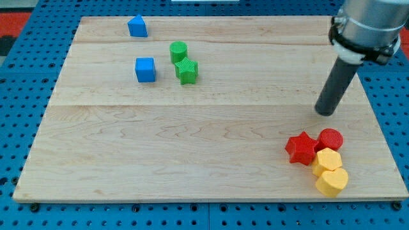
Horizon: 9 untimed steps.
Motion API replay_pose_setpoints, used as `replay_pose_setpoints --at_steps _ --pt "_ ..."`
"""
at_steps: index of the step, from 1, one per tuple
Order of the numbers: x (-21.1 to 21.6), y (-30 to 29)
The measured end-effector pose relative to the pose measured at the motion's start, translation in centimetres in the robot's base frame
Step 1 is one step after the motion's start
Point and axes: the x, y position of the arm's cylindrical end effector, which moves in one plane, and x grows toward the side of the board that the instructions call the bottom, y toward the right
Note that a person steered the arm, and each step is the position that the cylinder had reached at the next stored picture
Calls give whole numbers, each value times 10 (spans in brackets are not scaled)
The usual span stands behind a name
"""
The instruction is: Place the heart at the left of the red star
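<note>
The red star (301, 148) lies near the view's bottom right on the wooden board (192, 147). A red round block (330, 138) touches its right side. Two yellow blocks sit just below: an upper one (327, 160) and a lower one (332, 181) that is clearly the heart. My tip (326, 112) stands above the red blocks, a short way up from the red round block, touching none of them.
A green cylinder (178, 51) and a green star (187, 71) sit together at the upper middle-left. A blue cube (145, 69) lies to their left, and a blue pointed block (137, 26) is near the top edge.
</note>
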Motion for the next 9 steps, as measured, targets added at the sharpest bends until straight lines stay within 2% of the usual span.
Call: replay_pose_setpoints --at_steps 1,2,3,4,7,9 --pt "8 81" --pt "26 124" --pt "76 114" --pt "151 71" --pt "164 23" --pt "162 -34"
